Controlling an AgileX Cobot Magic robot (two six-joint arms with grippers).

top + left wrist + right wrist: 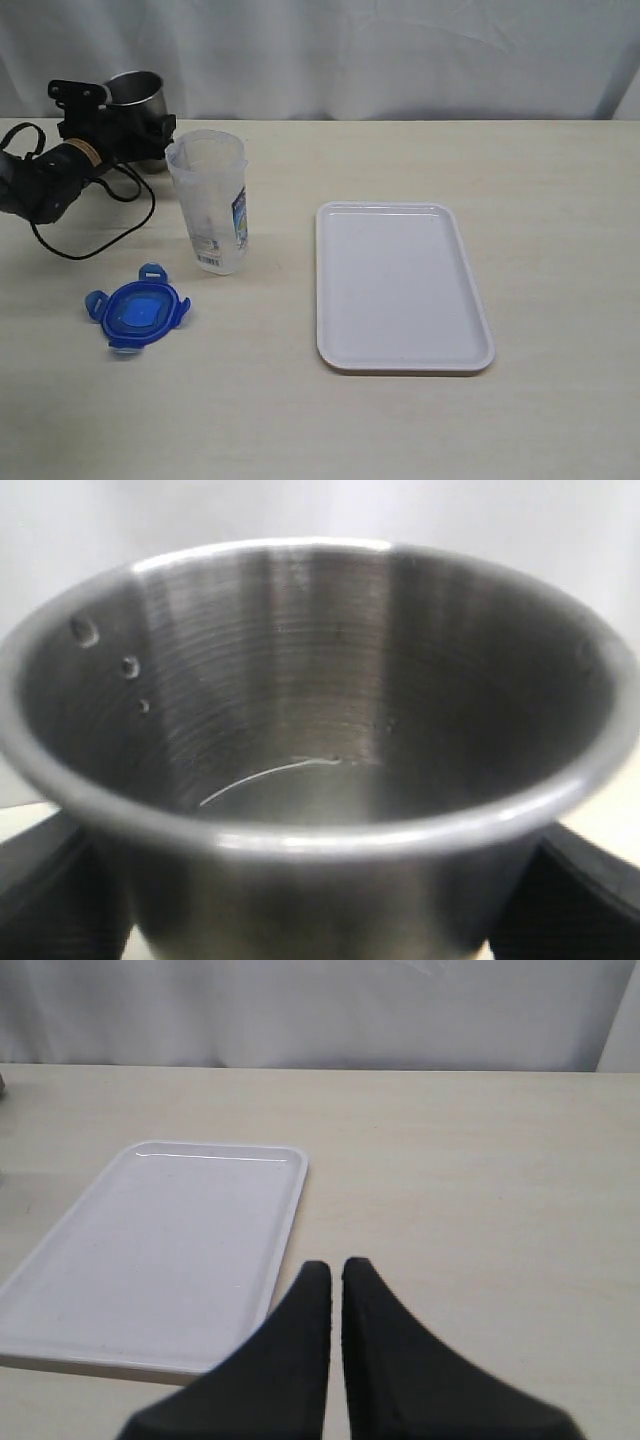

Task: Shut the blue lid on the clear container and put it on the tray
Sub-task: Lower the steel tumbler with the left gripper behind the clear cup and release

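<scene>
My left hand (118, 128) is clamped on the steel cup (135, 90). In the left wrist view its black fingers (50, 890) lie against both sides of the cup wall, and the cup's open mouth fills nearly the whole picture. I cannot tell whether the cup's base rests on the table (300, 430), because the hand hides it. A black cable (100, 235) loops over the table beside this arm.

The container (210, 205) stands upright just beside my left hand, on the side toward the tray (400, 290). Its mouth is open and its printed label shows on the side. The hand does not touch it.

The lid (140, 312) lies flat on the table, farther from my left hand than the container. It is near the container's foot but apart from it, with its snap flaps spread outward.

My right hand (335, 1265) has its fingers pressed together and nothing between them. It is out of the exterior view. The tray lies flat on the table to the left of those fingertips, and its near corner is partly hidden behind them. The container and lid are well apart from this hand, beyond the tray.
</scene>
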